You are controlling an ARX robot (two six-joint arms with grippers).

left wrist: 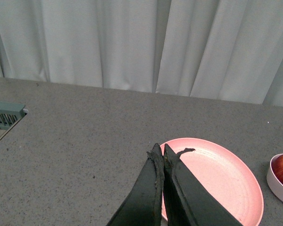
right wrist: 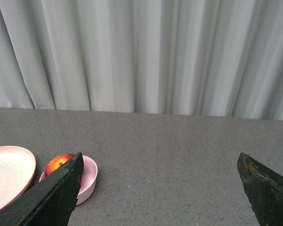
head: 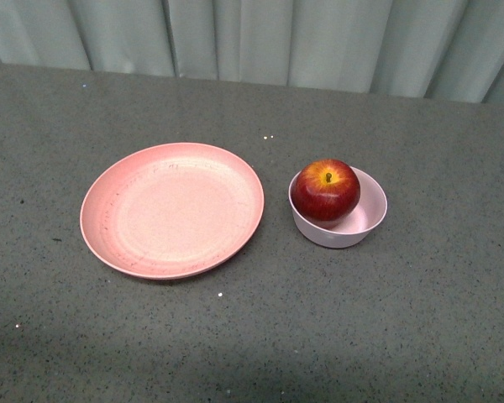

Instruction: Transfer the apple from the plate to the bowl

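The dark-red apple (head: 325,191) is seated in the small pale pink bowl (head: 365,225), stem up w/ the yellow-orange patch on top, and the wide salmon-pink plate (head: 172,210) is seen bare just beside the bowl, to its left, on the grey speckled tabletop (head: 252,336). The left gripper (left wrist: 159,153) is held above the plate w/ jaws pressed together on nothing, while the right gripper (right wrist: 160,162) is spread wide, nothing between its fingers, and is kept clear of the bowl; a pale curtain (head: 260,38) is seen behind the table.
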